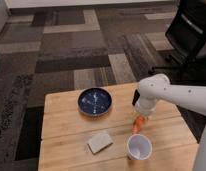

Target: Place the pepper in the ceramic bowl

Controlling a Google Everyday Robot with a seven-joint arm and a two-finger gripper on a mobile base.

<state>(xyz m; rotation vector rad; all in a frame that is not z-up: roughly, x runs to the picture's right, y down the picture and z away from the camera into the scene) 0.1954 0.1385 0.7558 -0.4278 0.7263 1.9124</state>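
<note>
The pepper (pixel 138 124) is a small orange tapered piece right under my gripper (pixel 142 118), just above the wooden table (pixel 66 125) and above the white cup. The gripper reaches in from the right on a white arm and is shut on the pepper's upper end. The ceramic bowl (pixel 95 101) is dark blue with pale streaks and sits on the table to the left of the gripper, about a bowl's width away. It holds nothing.
A white cup (pixel 139 148) stands near the table's front edge, just below the pepper. A grey sponge (pixel 99 142) lies at the front middle. A small black object (pixel 135 98) lies behind the arm. A black chair (pixel 191 30) stands at the back right.
</note>
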